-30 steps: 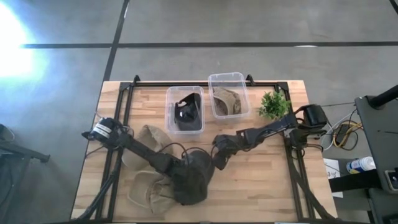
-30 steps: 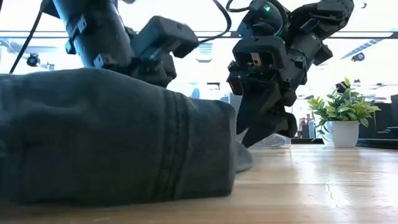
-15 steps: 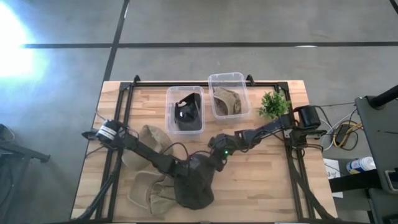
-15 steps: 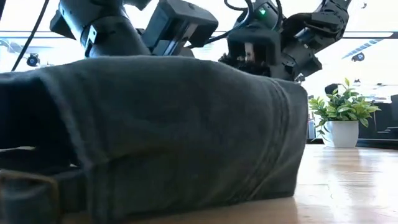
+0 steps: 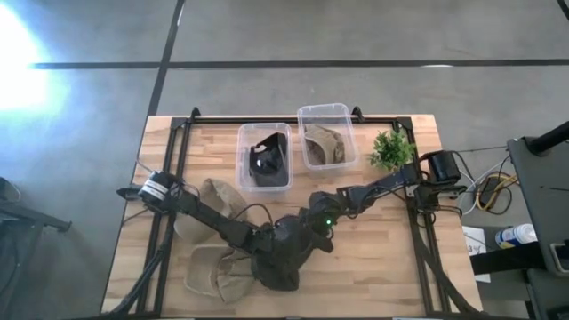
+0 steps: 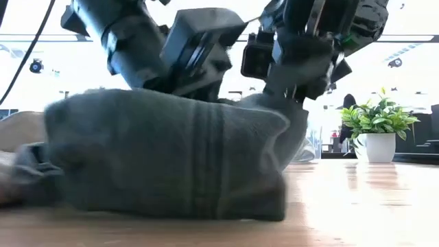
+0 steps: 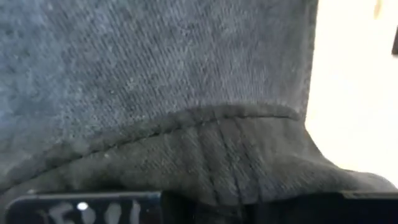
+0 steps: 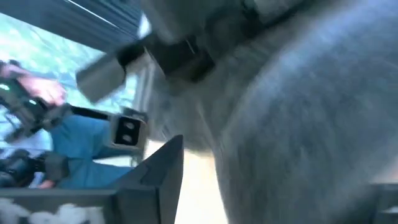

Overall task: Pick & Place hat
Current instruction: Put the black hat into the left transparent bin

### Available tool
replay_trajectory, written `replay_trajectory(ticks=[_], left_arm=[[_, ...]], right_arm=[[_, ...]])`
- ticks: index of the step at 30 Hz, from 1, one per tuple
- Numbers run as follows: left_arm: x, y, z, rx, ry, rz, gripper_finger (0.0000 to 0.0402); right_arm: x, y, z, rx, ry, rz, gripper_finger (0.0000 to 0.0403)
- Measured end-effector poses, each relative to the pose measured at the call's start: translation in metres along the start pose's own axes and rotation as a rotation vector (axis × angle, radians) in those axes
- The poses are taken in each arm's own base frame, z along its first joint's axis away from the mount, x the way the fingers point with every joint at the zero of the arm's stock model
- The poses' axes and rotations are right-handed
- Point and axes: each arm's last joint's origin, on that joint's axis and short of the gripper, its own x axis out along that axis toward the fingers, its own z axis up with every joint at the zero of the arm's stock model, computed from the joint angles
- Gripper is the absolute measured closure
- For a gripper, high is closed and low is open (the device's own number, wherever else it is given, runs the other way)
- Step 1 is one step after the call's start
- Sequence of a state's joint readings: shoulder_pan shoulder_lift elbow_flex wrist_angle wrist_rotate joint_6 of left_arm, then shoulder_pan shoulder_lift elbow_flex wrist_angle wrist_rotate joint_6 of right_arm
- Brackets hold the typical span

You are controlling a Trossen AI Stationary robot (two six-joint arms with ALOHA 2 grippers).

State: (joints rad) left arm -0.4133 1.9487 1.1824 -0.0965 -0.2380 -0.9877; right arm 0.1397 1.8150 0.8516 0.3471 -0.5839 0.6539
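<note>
A dark grey hat (image 5: 283, 260) lies bunched on the wooden table near its front middle; in the low view the grey hat (image 6: 171, 161) rests on its underside. My left gripper (image 5: 271, 244) comes in from the table's left and is part open on the hat's top. My right gripper (image 5: 313, 227) reaches in from the right and stands open over the hat's right end (image 6: 291, 130); one finger (image 8: 158, 177) shows beside the cloth (image 8: 298, 124). The hat's fabric (image 7: 186, 81) fills the left wrist view. My left gripper holds the grey hat at its top, near a stitched seam (image 7: 217, 155), coming slanting down from the table's left. The cloth itself hides the fingertips, so the kind of hold does not show. The hat's underside (image 6: 178, 209) stays on the table. My right gripper has the hat's right end between its open fingers; I cannot tell whether they touch it.
Two tan hats (image 5: 213, 197) (image 5: 213, 274) lie left of the grey one. Two clear bins stand at the far side, one (image 5: 242, 133) with a black hat, one (image 5: 302, 114) with a tan hat. A potted plant (image 5: 391, 149) stands far right. A person shows beyond the table (image 8: 37, 124).
My right gripper has moved up and toward the near edge from beside the hat onto its right end. My left gripper has shifted slightly right with the hat. The hat first spread toward the near edge, then drew back and bunched up, its right end pulled toward my right gripper.
</note>
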Motion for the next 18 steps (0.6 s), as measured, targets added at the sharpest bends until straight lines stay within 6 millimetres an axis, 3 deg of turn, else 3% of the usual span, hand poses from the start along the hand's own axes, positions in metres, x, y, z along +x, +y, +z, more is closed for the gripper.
replay_trajectory(ticks=[5, 10, 12, 15, 18], left_arm=[[-0.010, -0.016, 0.014, 0.044, -0.040, -0.009, 0.0303], [-0.032, -0.023, 0.027, 0.078, -0.037, 0.076, 0.0303], [-0.047, -0.027, 0.033, 0.077, -0.032, 0.104, 0.0303], [-0.075, -0.036, 0.041, 0.052, -0.036, 0.105, 0.0303], [-0.116, -0.052, 0.051, -0.005, -0.080, 0.027, 0.0303]], right_arm=[[-0.006, 0.009, 0.007, -0.003, -0.066, 0.014, 0.0276], [-0.017, 0.021, 0.011, -0.031, -0.092, 0.008, 0.0352], [-0.023, 0.025, 0.012, -0.047, -0.096, -0.004, 0.0381], [-0.034, 0.035, 0.013, -0.067, -0.101, -0.010, 0.0387], [-0.049, 0.052, 0.016, -0.110, -0.134, 0.021, 0.0388]])
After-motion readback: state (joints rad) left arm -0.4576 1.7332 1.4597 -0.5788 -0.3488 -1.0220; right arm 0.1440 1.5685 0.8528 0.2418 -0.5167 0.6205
